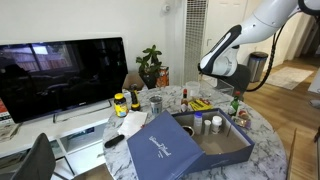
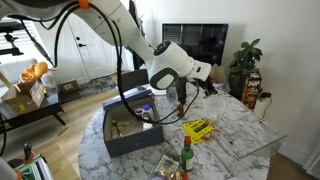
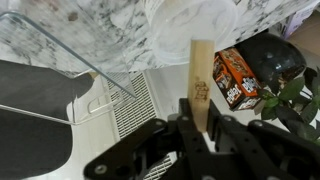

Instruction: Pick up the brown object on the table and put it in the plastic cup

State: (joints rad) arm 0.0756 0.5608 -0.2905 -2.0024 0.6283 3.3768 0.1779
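Living-room furniture frames the scene: a dark TV (image 1: pixel 60 75) and a plant (image 1: pixel 150 65) stand behind a round marble desk (image 1: pixel 265 130) crowded with bottles and an open blue box (image 1: pixel 190 145). In the wrist view the tool (image 3: pixel 203 118) is clenched on the brown block (image 3: pixel 203 70), gripping its lower end so that most of its length sticks out past the fingertips. That grip probably leaves a free end to enter a narrow opening first. The block is off the desk, in the air with the tool (image 2: pixel 180 92) above the desk's far side from the box. The cup (image 3: pixel 195 20), pale and translucent, sits just beyond the block's free tip in the wrist view, roughly in line with it, though I cannot tell whether the tip is over the rim. A Jenga carton (image 3: pixel 235 78) lies just beside that line and looks like something to avoid.
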